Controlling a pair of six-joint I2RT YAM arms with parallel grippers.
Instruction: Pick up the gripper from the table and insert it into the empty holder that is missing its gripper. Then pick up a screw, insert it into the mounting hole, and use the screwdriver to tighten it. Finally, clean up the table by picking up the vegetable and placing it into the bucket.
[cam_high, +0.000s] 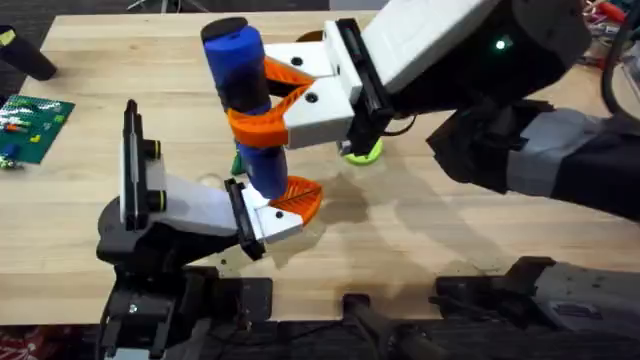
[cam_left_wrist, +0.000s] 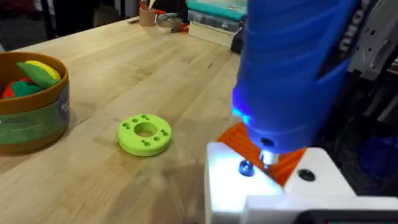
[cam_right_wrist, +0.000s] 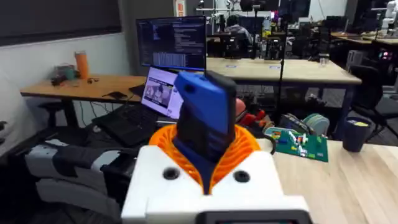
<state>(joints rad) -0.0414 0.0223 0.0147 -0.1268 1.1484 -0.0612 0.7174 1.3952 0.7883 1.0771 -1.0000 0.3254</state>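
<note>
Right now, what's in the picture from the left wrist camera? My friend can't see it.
A thick blue screwdriver handle is held tip-down at a white plastic holder, with an orange ribbed gripper piece beside the tip. On the wooden table farther off lie a green ring with holes and a bucket holding toy vegetables.

A green disc with holes (cam_left_wrist: 145, 134) is lying flat on the wooden tabletop (cam_left_wrist: 124, 74). A green circuit board (cam_high: 33, 127) is resting near the tabletop's far left edge.
</note>
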